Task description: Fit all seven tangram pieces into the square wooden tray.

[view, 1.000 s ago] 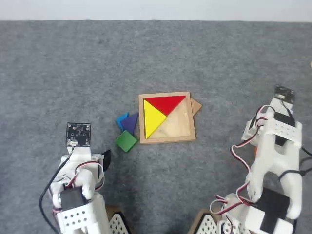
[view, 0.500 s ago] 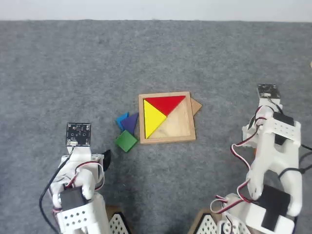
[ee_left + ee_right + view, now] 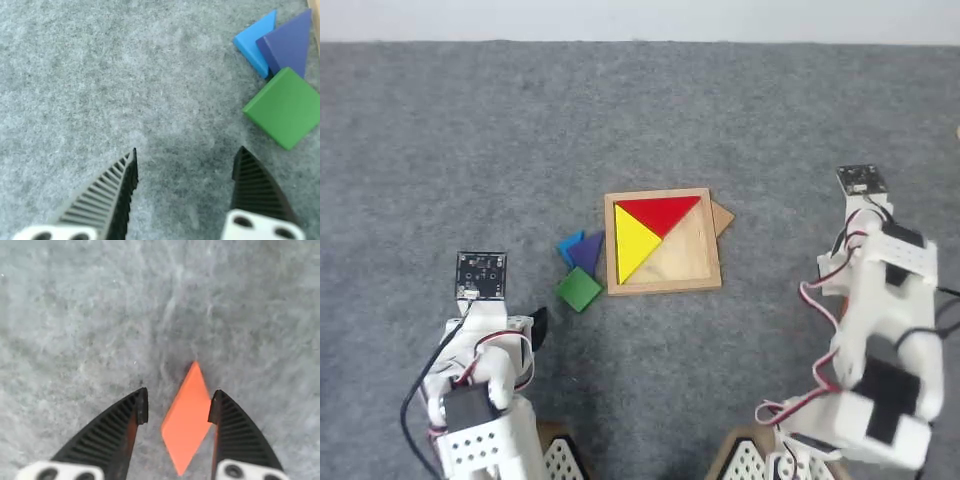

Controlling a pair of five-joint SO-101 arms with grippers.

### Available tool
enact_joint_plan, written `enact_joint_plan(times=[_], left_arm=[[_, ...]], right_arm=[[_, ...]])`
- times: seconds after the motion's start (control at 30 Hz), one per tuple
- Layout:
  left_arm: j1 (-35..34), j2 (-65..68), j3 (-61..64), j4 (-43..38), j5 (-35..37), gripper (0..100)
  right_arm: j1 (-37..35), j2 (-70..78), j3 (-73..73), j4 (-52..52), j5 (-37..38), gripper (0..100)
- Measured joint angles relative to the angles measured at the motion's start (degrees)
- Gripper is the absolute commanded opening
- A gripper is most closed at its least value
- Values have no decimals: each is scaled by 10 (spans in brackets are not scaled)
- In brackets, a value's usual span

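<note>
The square wooden tray lies mid-table with a red triangle and a yellow triangle fitted in it. A brown piece peeks out at its right edge. Left of the tray lie a blue piece, a purple triangle and a green square. My left gripper is open over bare carpet, short of the green square, the blue piece and the purple triangle. My right gripper is open, and an orange parallelogram lies flat between its fingers, close to one.
Grey carpet covers the whole table. The left arm stands at the near left. The right arm stands at the near right, well away from the tray.
The right arm has stretched farther from its base and a little toward the tray side. The left arm and the pieces have not moved.
</note>
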Motion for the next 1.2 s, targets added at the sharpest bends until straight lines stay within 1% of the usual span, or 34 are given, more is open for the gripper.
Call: enact_joint_plan(times=[0.2,0.5,0.67,0.77,0.9,1.0,1.2], left_arm=[[0,0,0,0,0,298],[0,0,0,0,0,298],[0,0,0,0,0,298],[0,0,0,0,0,298],[0,0,0,0,0,298],[0,0,0,0,0,298],[0,0,0,0,0,298]], right_arm=[[0,90,-57,0,0,220],[3,111,-69,2,1,217],[15,54,-63,41,-17,217],[12,-4,-23,45,-20,217],[11,-55,53,11,-31,217],[10,-63,98,-19,-32,217],[-37,-54,105,-26,-16,216]])
